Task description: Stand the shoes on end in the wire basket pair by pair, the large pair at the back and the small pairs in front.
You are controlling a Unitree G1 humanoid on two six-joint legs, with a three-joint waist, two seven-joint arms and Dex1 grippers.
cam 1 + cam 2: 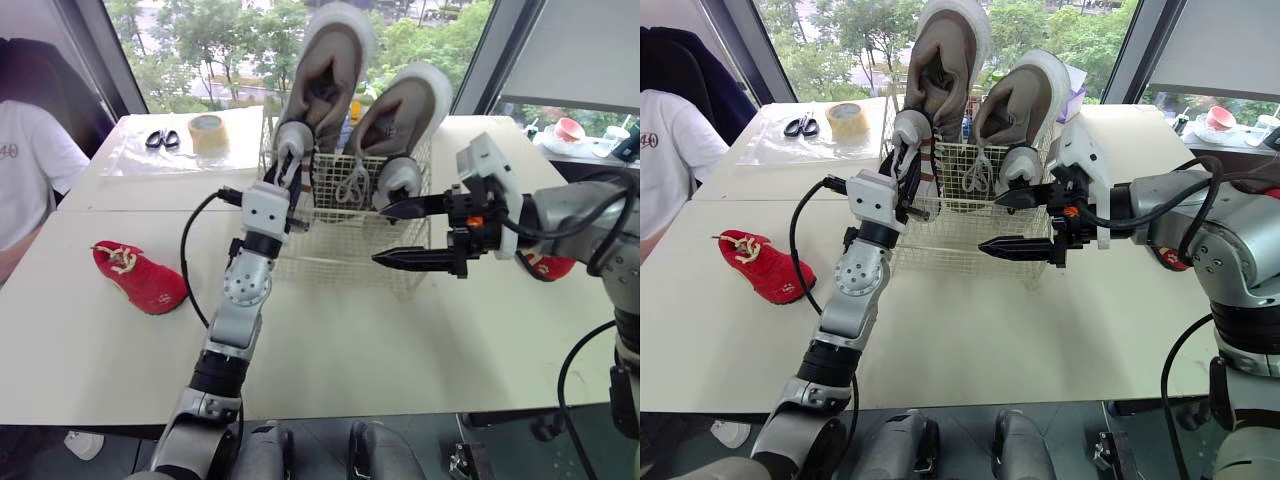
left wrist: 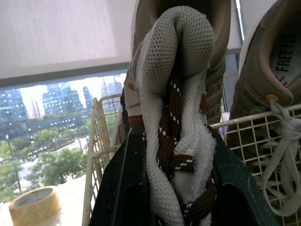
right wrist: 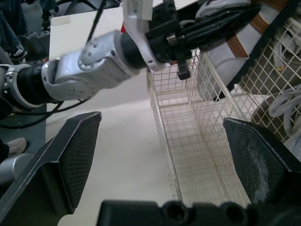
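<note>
Currently left gripper (image 1: pixel 287 175) pinches a small grey shoe (image 2: pixel 174 94) upright at the wire basket's (image 1: pixel 340 252) front-left corner, large pair (image 1: pixel 330 70) on end behind. Right gripper (image 1: pixel 382 235) spread wide over basket front. Red shoe (image 1: pixel 140 275) on bench (image 1: pixel 400 340).

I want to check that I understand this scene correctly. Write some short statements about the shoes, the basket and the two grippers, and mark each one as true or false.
1. The large shoes stand on end at the back of the wire basket. True.
2. The right gripper is shut on a shoe. False: its fingers are open and hold nothing.
3. The left gripper holds a small white shoe with brown laces at the basket's left end. True.
4. The red shoe lies inside the wire basket. False: it lies on the table, to the left of the basket.
5. A tape roll sits beside the scissors, beyond the basket. True.
</note>
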